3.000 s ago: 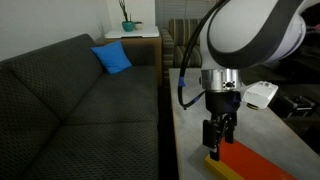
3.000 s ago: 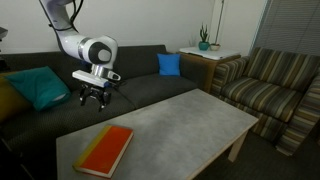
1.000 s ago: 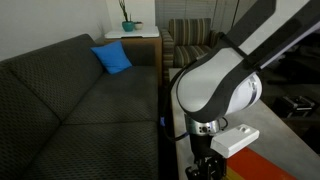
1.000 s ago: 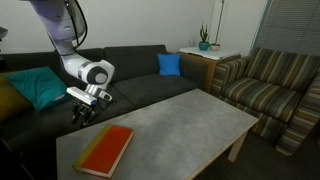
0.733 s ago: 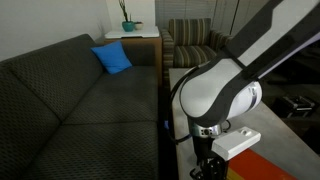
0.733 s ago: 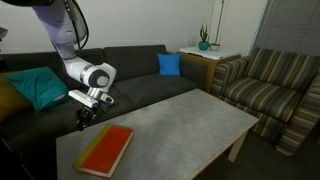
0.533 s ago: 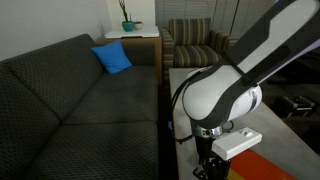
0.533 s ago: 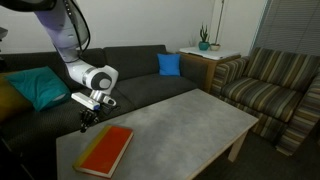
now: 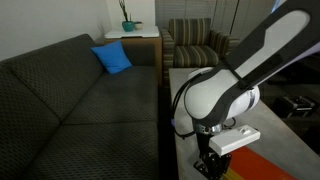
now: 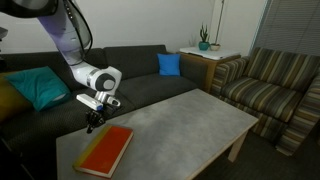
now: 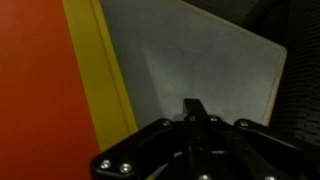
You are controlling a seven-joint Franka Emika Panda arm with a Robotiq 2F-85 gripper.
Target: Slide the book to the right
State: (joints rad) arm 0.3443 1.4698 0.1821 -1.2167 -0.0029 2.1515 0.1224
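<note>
You are setting up the push: the gripper (image 10: 93, 122), fingers closed on nothing, is hovering just beside the book (image 10: 105, 150) lying on the table (image 10: 190, 115). Next, push its yellow edge sideways.

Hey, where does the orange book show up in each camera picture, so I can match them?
In an exterior view: the book is at the bottom right corner.
In an exterior view: the book lies lower left, on the table's near end.
Wrist view: the book fills the left side.
Shared landmark: the grey table beneath it.
</note>
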